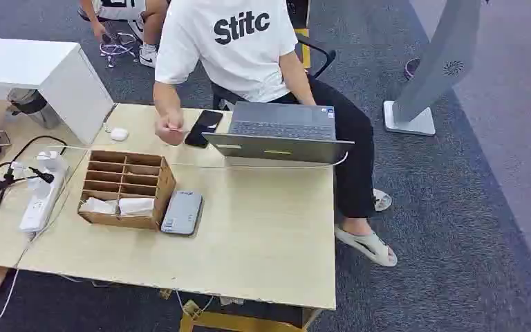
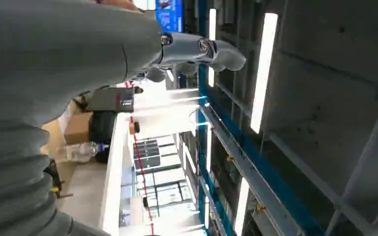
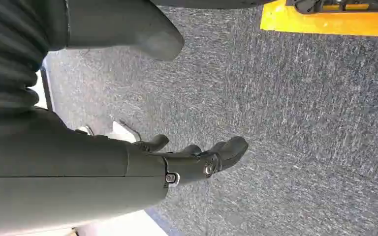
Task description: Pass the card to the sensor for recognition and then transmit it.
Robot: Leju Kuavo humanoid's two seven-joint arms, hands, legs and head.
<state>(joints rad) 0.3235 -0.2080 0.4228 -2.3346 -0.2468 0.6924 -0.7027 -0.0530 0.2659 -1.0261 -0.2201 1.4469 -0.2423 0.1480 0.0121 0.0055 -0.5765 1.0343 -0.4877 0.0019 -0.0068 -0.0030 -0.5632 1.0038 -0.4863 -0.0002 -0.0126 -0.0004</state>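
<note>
Right hand (image 3: pixel 197 157) hangs empty, fingers apart; left hand (image 2: pixel 197 49) likewise. Card (image 1: pixel 178 129), held by a person, should be pinched by its edge.

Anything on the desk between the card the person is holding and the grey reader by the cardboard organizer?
Nothing visible: bare table lies between the card and the grey reader; the cardboard organizer sits beside that line.

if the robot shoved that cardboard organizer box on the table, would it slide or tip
Probably slide: the cardboard organizer sits low and wide on the smooth table. It looks light, with mostly empty slots, so it may skid or turn easily. Pushed toward the grey device beside it, it would likely move that too.
</note>
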